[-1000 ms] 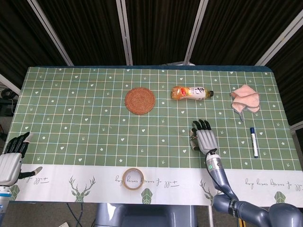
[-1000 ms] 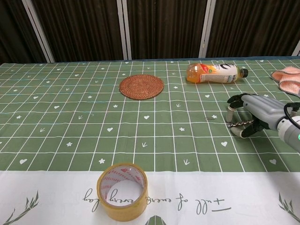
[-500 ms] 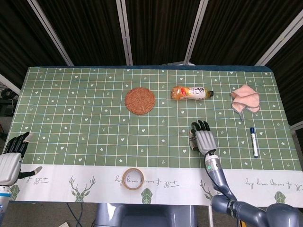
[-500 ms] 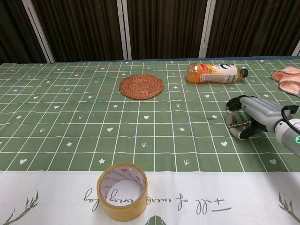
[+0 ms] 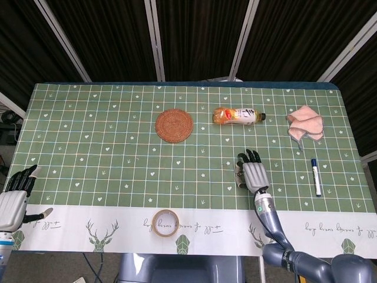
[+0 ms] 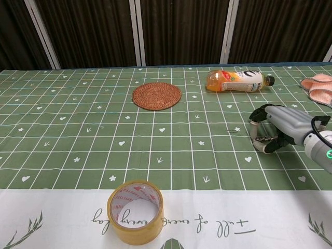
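Green checked cloth, right hand low over the table, fingers loosely curled around a small chain.

The bottle lies on its side beyond that hand, well apart from it, cap pointing toward the pink cloth. A woven coaster sits left of the bottle, a pen lies to the right of the hand, and a tape roll stands on the near white border. The left hand waits at the table's near left edge, fingers apart, empty.

Head view looks down from high; chest view looks low across the table.
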`<state>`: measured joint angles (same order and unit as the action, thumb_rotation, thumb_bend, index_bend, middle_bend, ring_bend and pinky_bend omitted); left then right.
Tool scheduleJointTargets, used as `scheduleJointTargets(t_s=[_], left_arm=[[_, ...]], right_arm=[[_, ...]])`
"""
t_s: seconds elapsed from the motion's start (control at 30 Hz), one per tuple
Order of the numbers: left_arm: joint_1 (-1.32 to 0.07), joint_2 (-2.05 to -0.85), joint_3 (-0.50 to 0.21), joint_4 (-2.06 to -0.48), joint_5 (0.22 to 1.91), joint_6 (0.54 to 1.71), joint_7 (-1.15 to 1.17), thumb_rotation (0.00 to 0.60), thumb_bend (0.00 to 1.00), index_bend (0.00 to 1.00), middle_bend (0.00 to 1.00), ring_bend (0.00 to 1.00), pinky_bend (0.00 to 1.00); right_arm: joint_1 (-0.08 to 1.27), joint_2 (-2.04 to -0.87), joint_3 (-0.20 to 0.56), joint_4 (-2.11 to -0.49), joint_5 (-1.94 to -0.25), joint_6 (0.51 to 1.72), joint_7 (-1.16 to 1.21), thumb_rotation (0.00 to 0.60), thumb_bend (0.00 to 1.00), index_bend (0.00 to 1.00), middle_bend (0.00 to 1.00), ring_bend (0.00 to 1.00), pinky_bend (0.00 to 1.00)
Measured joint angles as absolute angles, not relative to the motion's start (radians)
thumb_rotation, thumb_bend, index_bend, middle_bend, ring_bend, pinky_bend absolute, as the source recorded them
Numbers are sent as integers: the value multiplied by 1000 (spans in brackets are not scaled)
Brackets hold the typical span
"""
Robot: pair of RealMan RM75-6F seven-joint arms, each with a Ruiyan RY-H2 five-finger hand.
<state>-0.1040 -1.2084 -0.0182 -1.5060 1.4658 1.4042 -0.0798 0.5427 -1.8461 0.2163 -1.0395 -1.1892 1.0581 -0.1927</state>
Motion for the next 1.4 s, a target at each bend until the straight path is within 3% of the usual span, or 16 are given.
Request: scheduleJointTargets(t_s=[0.47, 1.07, 1.4], left_arm=[[-103, -1210, -18, -1504, 1470, 1410, -77, 600, 64, 0, 0, 0, 0], [-103, -1212, -18, -1502, 1471, 1410, -75, 600, 64, 0, 0, 0, 0], [-103, -1211, -17, -1502, 1473, 1411, -80, 600, 64, 0, 0, 0, 0]], right_arm=[[541, -1803, 294, -1170, -1102, 1062, -198, 600, 327, 573, 172, 0, 0], [590, -1728, 553, -1485, -567, 1058, -264, 600, 327, 598, 180, 0, 0], [637, -1719, 561, -1520, -512, 1098, -268, 600, 327, 599, 180, 0, 0]])
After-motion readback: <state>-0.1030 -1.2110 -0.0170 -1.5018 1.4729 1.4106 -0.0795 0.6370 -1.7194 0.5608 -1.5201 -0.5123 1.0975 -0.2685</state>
